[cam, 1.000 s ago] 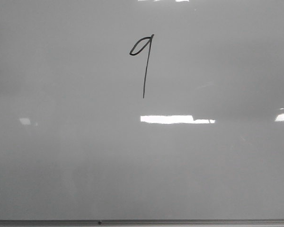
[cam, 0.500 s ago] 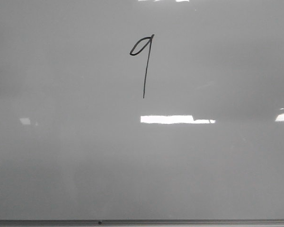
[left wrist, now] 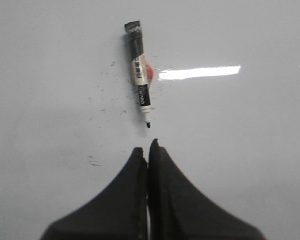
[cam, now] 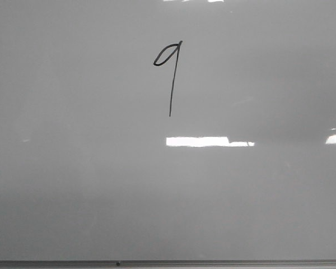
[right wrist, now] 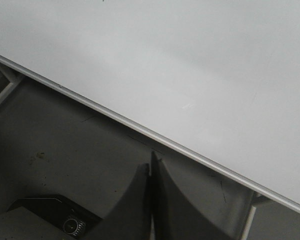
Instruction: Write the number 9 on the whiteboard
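Observation:
A thin black number 9 point(cam: 169, 73) is drawn on the whiteboard point(cam: 73, 179), above the middle in the front view. No gripper shows in the front view. In the left wrist view a black and white marker point(left wrist: 139, 72) lies on the whiteboard point(left wrist: 250, 150), uncapped, its tip towards my left gripper point(left wrist: 147, 147). The left gripper is shut and empty, a short way from the marker's tip. My right gripper point(right wrist: 151, 167) is shut and empty, off the board beside the whiteboard's frame edge point(right wrist: 140, 131).
Bright glare patches point(cam: 207, 141) lie on the board. Small black ink specks point(left wrist: 107, 95) dot the board beside the marker. The board's near frame edge point(cam: 168, 262) runs along the bottom of the front view. A dark surface point(right wrist: 50, 150) lies beside the board.
A small glare patch at the board's left has faded away. The 9 has not changed.

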### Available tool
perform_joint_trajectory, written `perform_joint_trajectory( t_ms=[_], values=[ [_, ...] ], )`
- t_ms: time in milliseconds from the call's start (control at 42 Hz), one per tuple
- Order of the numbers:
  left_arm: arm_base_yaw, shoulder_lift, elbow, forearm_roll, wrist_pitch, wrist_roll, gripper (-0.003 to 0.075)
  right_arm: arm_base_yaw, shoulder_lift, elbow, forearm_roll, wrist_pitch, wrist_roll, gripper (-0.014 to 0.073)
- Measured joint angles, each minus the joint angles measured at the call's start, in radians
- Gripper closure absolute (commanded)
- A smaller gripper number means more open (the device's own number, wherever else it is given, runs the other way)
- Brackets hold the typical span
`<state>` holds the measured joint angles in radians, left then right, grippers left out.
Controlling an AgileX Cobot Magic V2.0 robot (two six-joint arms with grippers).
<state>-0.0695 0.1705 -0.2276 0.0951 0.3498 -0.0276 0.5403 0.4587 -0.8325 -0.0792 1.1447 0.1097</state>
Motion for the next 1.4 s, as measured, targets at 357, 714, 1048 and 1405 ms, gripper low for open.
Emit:
perform_joint_trajectory(
  t_ms=[357,714,1048,1405],
  values=[
    [0.074,-0.17,0.233,-0.043,-0.256,0.0,0.0739,0.0,0.0,0.0,-0.002,0.0,0.0,0.0661],
    [0.098,-0.176,0.233,-0.072,-0.27,0.0,0.0739,0.0,0.0,0.0,-0.002,0.0,0.0,0.0661],
    [0.098,-0.176,0.233,-0.075,-0.27,0.0,0.0739,0.0,0.0,0.0,-0.002,0.0,0.0,0.0661],
    [0.098,-0.176,0.233,-0.075,-0.27,0.0,0.0739,0.0,0.0,0.0,-0.002,0.0,0.0,0.0661]
  ],
)
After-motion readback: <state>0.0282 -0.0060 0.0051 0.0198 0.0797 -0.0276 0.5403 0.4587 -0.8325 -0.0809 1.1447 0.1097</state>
